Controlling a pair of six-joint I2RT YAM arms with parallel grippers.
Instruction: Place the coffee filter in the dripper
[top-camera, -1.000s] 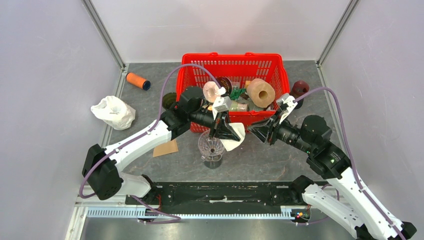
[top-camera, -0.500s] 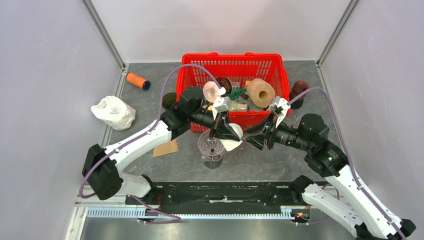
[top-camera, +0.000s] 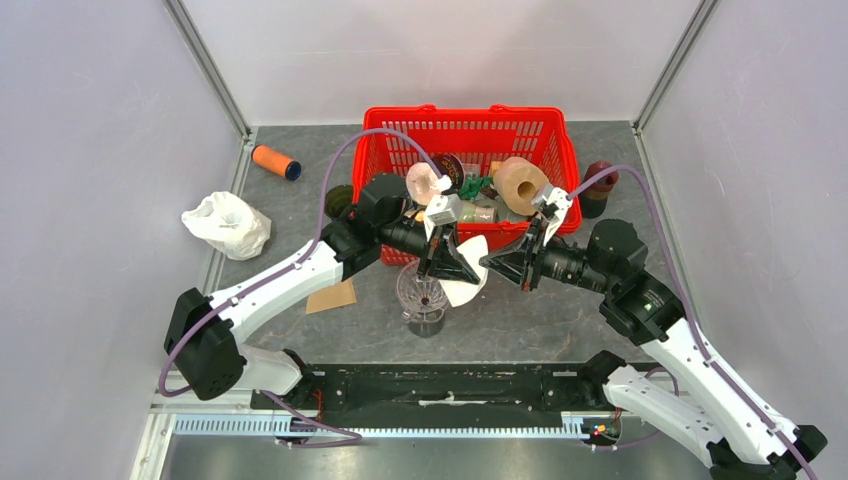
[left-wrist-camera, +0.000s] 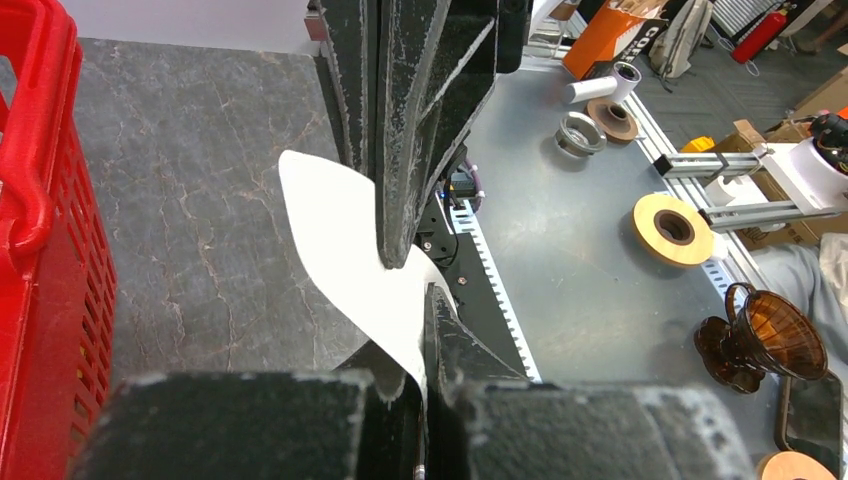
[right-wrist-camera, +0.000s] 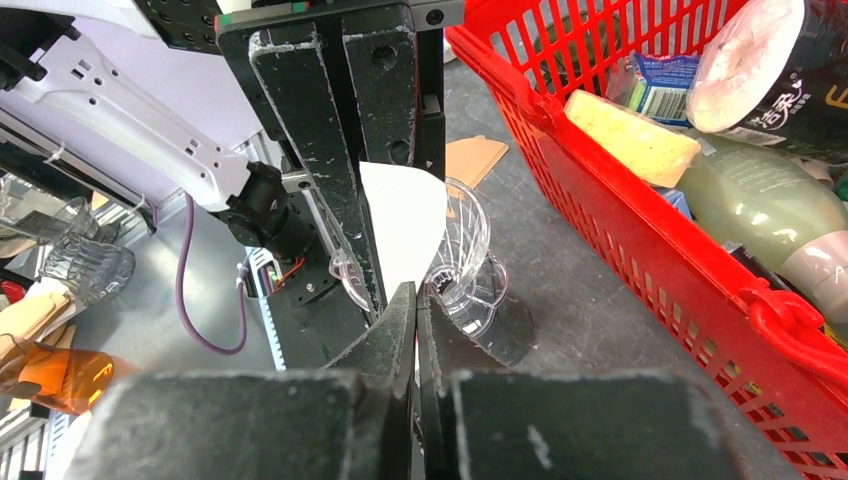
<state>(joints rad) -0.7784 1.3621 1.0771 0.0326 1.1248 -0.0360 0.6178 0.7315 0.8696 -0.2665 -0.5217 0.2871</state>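
Note:
The white paper coffee filter (top-camera: 466, 291) is pinched in my left gripper (top-camera: 474, 273), which is shut on it just right of and above the clear plastic dripper (top-camera: 422, 295). The left wrist view shows the filter (left-wrist-camera: 340, 235) between my own jaws (left-wrist-camera: 420, 325). My right gripper (top-camera: 487, 262) is shut, and its tip meets the filter from the right. The right wrist view shows the filter (right-wrist-camera: 405, 220), the dripper (right-wrist-camera: 466, 262) behind it, and my shut jaws (right-wrist-camera: 415, 297) at the filter's lower edge. I cannot tell whether any paper is between them.
A red basket (top-camera: 470, 120) of assorted items stands just behind the grippers. An orange spool (top-camera: 276, 161), a crumpled white bag (top-camera: 226, 224) and a cardboard piece (top-camera: 332, 297) lie to the left. A dark object (top-camera: 598, 183) stands right of the basket.
My right gripper has moved slightly left, from close by to nearly tip-to-tip with the left gripper at the filter. The left arm has held still with the filter.

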